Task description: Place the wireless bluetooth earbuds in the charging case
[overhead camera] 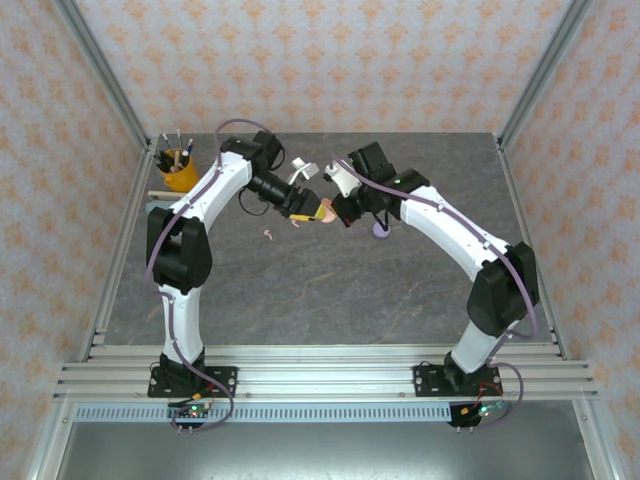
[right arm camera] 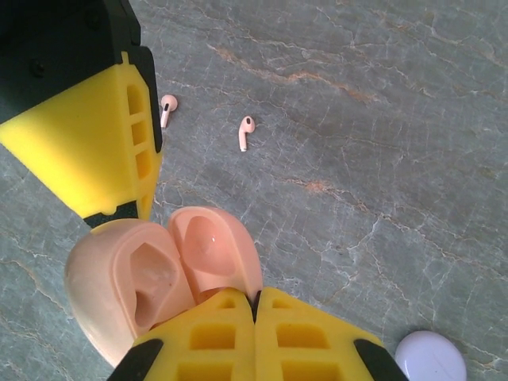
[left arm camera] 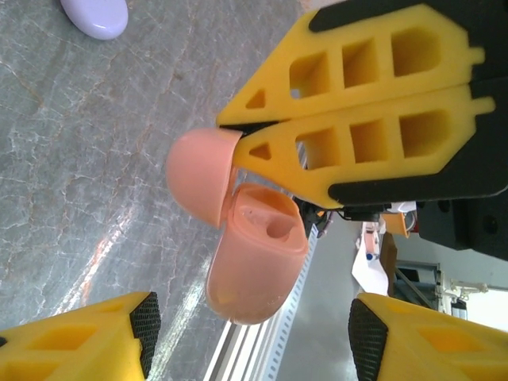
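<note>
A pale pink charging case (overhead camera: 327, 212) hangs open above the table between both grippers. My right gripper (right arm camera: 256, 298) is shut on its lid (right arm camera: 214, 250), and the same pinch appears in the left wrist view, where the right gripper (left arm camera: 230, 135) clamps the lid (left arm camera: 198, 175). The case body (left arm camera: 254, 262) shows an empty socket. My left gripper (left arm camera: 250, 321) is open, its fingers (left arm camera: 79, 337) wide apart to either side of the body's lower end. Two pale pink earbuds (right arm camera: 167, 109) (right arm camera: 246, 133) lie loose on the table, seen from above as the earbuds (overhead camera: 268, 235).
A closed pale purple case (overhead camera: 382, 231) (right arm camera: 431, 357) (left arm camera: 95, 16) lies on the table right of the grippers. An orange cup of pens (overhead camera: 177, 168) stands at the back left. Metal frame posts and the aluminium rail (overhead camera: 320, 375) border the grey table.
</note>
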{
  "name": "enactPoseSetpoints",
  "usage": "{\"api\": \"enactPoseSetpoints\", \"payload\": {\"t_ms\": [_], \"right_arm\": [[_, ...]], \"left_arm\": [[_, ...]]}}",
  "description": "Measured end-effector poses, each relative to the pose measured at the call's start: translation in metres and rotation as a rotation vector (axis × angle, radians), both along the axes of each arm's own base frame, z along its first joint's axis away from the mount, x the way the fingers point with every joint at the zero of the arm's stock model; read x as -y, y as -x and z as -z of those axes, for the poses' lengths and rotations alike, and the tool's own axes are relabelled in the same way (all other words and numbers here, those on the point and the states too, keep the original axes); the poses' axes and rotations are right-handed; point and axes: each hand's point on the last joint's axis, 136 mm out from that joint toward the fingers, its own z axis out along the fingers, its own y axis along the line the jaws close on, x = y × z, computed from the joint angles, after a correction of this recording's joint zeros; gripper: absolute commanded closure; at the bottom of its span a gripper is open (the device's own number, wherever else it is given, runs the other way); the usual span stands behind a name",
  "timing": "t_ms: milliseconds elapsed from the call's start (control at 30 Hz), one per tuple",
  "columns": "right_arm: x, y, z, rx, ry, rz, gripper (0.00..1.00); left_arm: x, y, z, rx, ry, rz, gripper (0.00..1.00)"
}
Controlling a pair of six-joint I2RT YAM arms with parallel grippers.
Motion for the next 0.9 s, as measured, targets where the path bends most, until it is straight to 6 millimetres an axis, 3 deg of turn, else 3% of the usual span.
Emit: {"api": "enactPoseSetpoints", "payload": {"t_ms": [333,533,900], "right_arm": [[-0.003,0.004,-0.012,0.042,0.002,-0.031,1.0],[-0.012,0.011,-0.013,0.051,0.007,-0.064,1.0],[-0.009,0.01,-0.012,0.057,0.026,-0.058,1.0]], "left_arm": [[0.005,0.009,-0.002,-0.008,0.011,0.043,0.41],[0.012,0.011,0.002,-0.023,0.009,0.067,0.46],[0.012,0.011,0.003,-0.032,0.01,0.076,0.57]]}}
